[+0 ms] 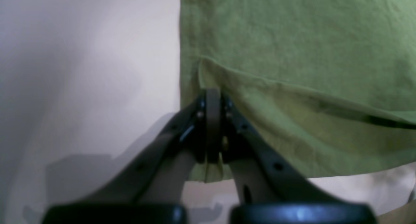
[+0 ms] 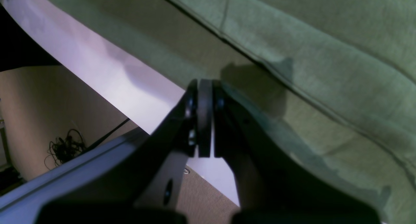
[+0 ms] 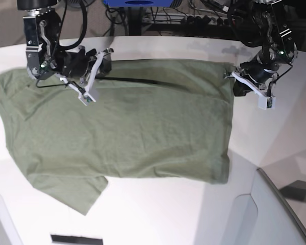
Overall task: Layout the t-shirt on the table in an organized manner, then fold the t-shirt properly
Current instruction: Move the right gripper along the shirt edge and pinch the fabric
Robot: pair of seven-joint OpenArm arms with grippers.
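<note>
Left hand (image 1: 213,97) is clenched on a corner of the t-shirt (image 3: 122,122), as I see it from the wrist view. Right hand (image 2: 204,87) is pinched closed at the shirt's far edge. I see the shirt spread across the white tabletop (image 3: 158,214).
</note>
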